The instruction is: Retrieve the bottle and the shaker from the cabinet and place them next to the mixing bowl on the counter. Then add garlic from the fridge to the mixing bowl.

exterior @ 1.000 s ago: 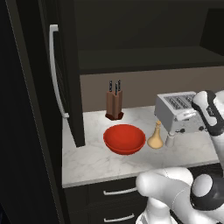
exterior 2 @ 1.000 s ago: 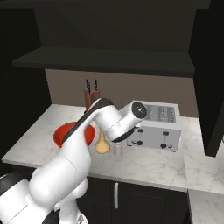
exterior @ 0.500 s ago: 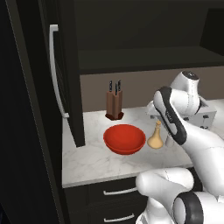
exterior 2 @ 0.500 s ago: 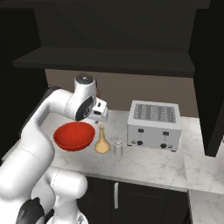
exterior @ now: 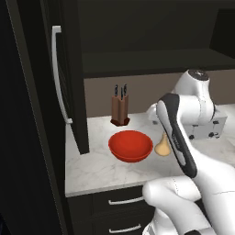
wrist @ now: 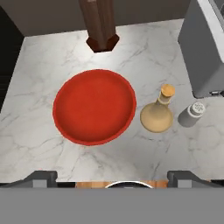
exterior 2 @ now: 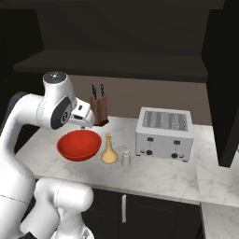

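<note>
The red mixing bowl (wrist: 94,106) sits on the white marble counter (wrist: 39,131), seen from above in the hand view. Just right of it stands the tan bottle (wrist: 158,113), and beside that the small grey shaker (wrist: 191,113). All three also show from the right base: mixing bowl (exterior 2: 79,144), bottle (exterior 2: 109,150), shaker (exterior 2: 126,158). My gripper (wrist: 113,178) hangs open above the bowl's near side, holding nothing; from the right base the gripper (exterior 2: 85,122) is over the bowl's back rim. The dark cabinet (exterior: 151,41) recess is above. The black fridge (exterior: 69,92) stands left. The garlic is out of view.
A brown knife block (exterior 2: 99,108) stands behind the bowl against the wall. A grey toaster (exterior 2: 164,134) occupies the counter right of the shaker. A white handle (exterior: 57,73) runs down the open cabinet door. Dark drawers (exterior: 124,202) lie below the counter.
My arm has swung left from the toaster side to above the bowl. Bottle and shaker have stayed on the counter. The jaws have remained open.
</note>
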